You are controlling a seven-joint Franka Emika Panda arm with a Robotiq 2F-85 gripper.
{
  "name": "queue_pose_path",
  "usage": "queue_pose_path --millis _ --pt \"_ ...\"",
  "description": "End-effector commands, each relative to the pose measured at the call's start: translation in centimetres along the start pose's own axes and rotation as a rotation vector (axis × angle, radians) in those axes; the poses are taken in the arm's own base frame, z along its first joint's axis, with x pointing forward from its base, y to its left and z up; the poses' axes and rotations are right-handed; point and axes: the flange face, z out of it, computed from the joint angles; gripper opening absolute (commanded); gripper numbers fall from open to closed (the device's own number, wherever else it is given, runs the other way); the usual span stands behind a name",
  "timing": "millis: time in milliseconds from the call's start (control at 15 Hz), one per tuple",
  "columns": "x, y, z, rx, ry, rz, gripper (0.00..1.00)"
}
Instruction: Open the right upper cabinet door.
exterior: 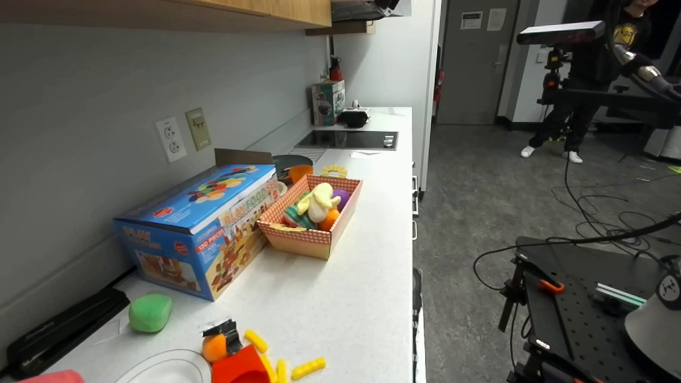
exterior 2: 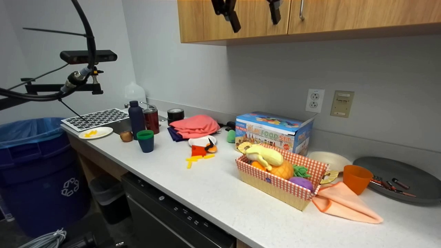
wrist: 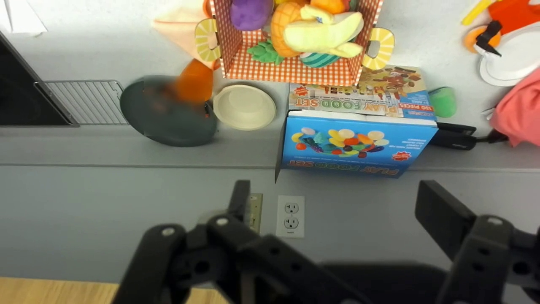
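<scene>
The claw (exterior 2: 256,23) hangs released, its fingers (wrist: 441,215) wide apart with nothing held. In an exterior view the door (exterior 2: 372,13) lies to its right, high up, apparently closed and running out of view; its handle (exterior 2: 301,9), upright near the door's left edge, shows just right of the nearer fingertip. The claw itself overlaps the neighbouring door (exterior 2: 203,20), fingertips angled down; how far they stand out from it cannot be told. Since the handle runs vertically and the fingers part sideways, they look well set to straddle it. The coming move probably calls for a shift right, plus tilting the fingers toward the door, more than a twist.
</scene>
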Motion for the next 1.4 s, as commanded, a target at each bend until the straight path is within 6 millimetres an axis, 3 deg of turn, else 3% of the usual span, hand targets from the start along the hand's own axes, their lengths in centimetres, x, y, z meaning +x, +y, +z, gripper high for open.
queue_pose_path --millis 0,200,467,733,1000,1333 --pt "0.0 0.0 0.0 0.000 -0.001 0.000 1.00" --pt "1.2 -0.6 -0.2 0.001 0.019 0.002 1.00" --pt "6.0 -0.2 0.0 -0.037 0.116 0.068 1.00" --pt "10.0 0.8 1.5 -0.087 0.209 0.135 1.00" --pt "12.3 1.6 3.1 -0.122 0.278 0.191 1.00" --pt "13.5 2.6 4.2 -0.190 0.309 0.237 1.00"
